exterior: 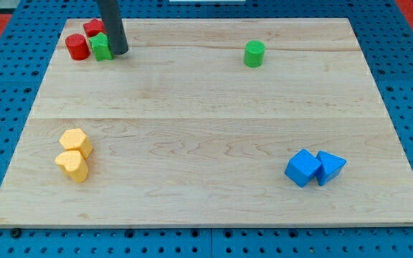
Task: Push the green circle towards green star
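My tip [119,52] sits touching the green star's [102,47] right side, top-left of the worktop [206,215]. No gripper here, just a rod, nothing grasped. The green circle [254,54] stands well apart to the star's right, so I reckon my tip must get round beyond it and push leftward.
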Tool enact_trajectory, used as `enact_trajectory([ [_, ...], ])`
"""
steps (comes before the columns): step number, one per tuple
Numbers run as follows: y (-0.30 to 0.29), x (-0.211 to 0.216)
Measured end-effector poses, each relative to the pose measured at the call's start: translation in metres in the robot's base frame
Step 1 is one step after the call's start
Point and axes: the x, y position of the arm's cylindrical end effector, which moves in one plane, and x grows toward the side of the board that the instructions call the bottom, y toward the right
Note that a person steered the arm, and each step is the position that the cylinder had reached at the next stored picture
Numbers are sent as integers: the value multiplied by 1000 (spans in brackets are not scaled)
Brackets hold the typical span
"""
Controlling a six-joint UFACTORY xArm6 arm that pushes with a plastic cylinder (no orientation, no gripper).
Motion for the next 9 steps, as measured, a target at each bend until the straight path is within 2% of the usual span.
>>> enact_trajectory([
  [1,115,-3],
  [2,193,-25],
  [3,237,-30],
  [4,297,20],
  [5,261,32],
  [6,223,-2],
  [7,185,-16],
  [9,65,-20],
])
